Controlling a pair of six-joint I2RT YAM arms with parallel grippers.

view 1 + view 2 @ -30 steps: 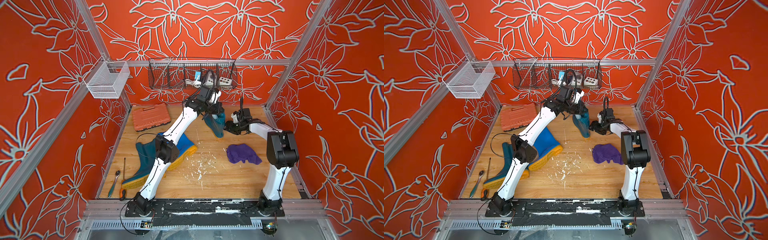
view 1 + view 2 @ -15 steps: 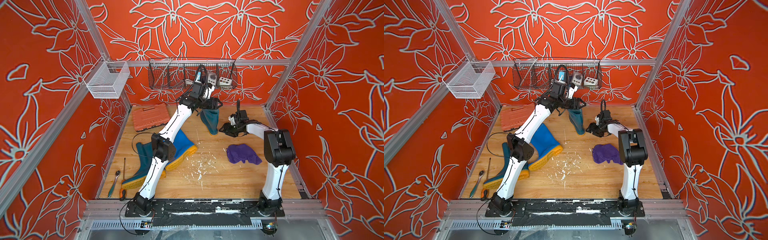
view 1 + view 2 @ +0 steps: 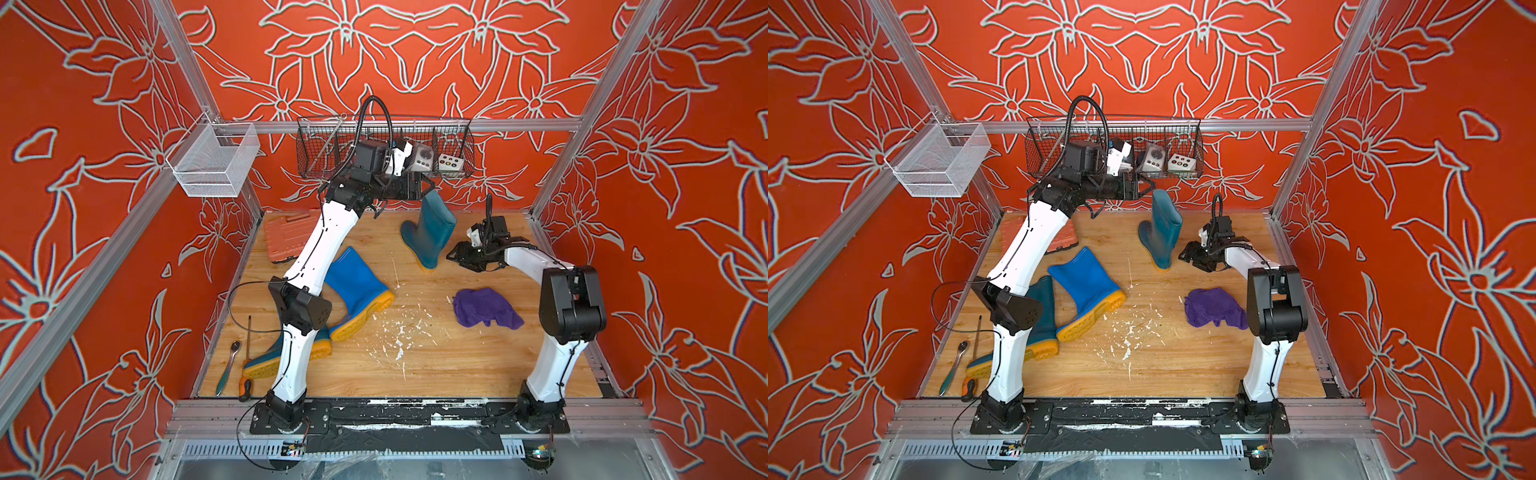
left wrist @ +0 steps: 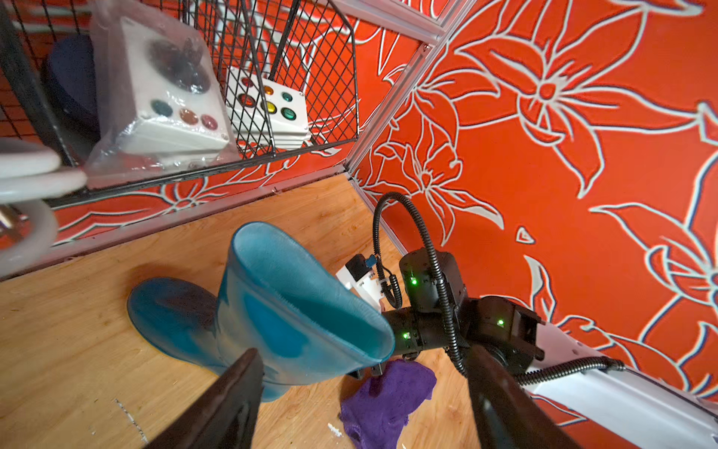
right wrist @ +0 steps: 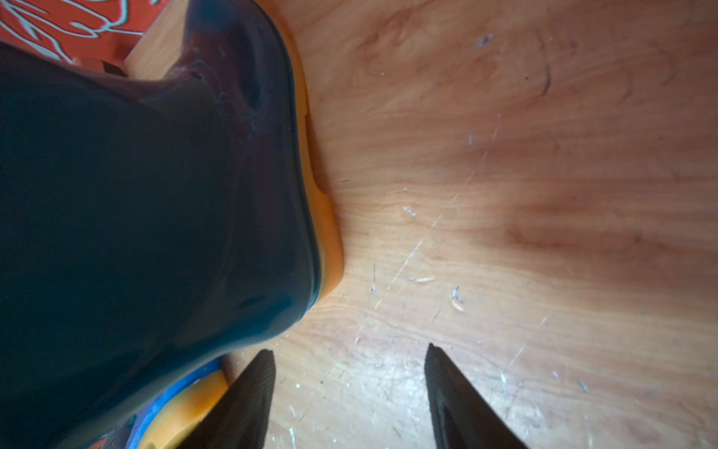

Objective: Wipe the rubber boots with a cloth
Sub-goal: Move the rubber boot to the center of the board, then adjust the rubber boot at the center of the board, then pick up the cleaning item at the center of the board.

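Orange flowered walls box in a wooden floor [image 3: 415, 374] flecked with white scraps.

In both top views the upright teal boot [image 3: 432, 232] [image 3: 1163, 228] stands on its sole near the back, with its shaft leaning a little. The left gripper [image 3: 419, 187] [image 3: 1144, 187] hangs just over its rim, below the wire basket [image 3: 324, 162]. The right gripper [image 3: 457, 253] [image 3: 1190, 255] sits low beside the boot's foot. The cloth [image 3: 484, 307] [image 3: 1212, 307] lies crumpled on the floor nearer the front, apart from both grippers. The blue boot [image 3: 357, 286] lies on its side mid-floor, just beside a 2nd teal boot [image 3: 1044, 307] half hidden by the left arm.

From the left wrist, the 2 fingers [image 4: 233, 396] are spread wide with nothing pinched. The boot's open mouth lies beyond them, and the cloth [image 4: 388, 396] shows below that.

From the right wrist, the fingers [image 5: 256, 388] are parted over bare wood, with the dark boot close alongside.
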